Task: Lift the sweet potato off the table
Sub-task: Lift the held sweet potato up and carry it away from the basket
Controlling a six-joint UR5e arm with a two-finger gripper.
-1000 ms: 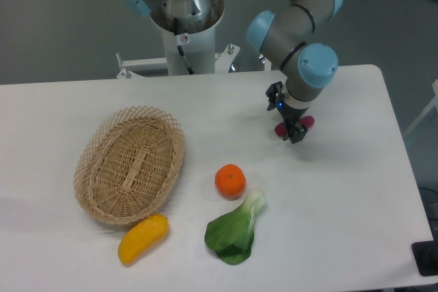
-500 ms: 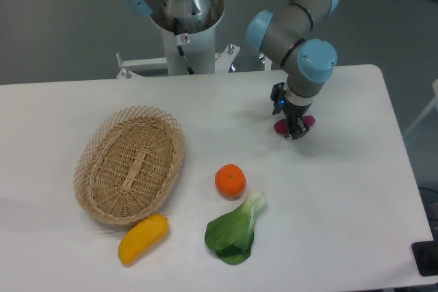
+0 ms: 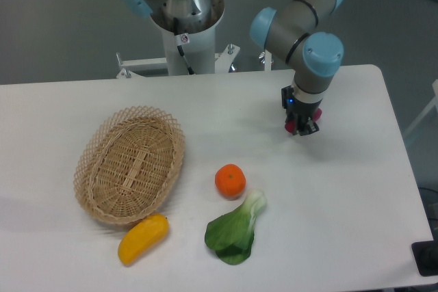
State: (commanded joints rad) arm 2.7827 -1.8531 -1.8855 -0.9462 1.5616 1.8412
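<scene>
The sweet potato (image 3: 289, 126) is reddish-purple and mostly hidden under my gripper (image 3: 302, 126) at the back right of the white table (image 3: 356, 189). Only small reddish bits show, to the left of the fingers and at the upper right (image 3: 317, 115). The gripper points straight down with its fingers on both sides of the tuber and looks shut on it, low at the tabletop. I cannot tell whether the tuber is off the surface.
A round orange (image 3: 230, 180) and a green bok choy (image 3: 235, 232) lie left of and in front of the gripper. A wicker basket (image 3: 130, 163) sits at the left with a yellow oblong vegetable (image 3: 142, 239) in front of it. The robot base (image 3: 185, 18) stands behind the table.
The gripper has shifted a little to the right and turned at the wrist. The sweet potato's left end, which stuck out before, still shows to the left of the fingers.
</scene>
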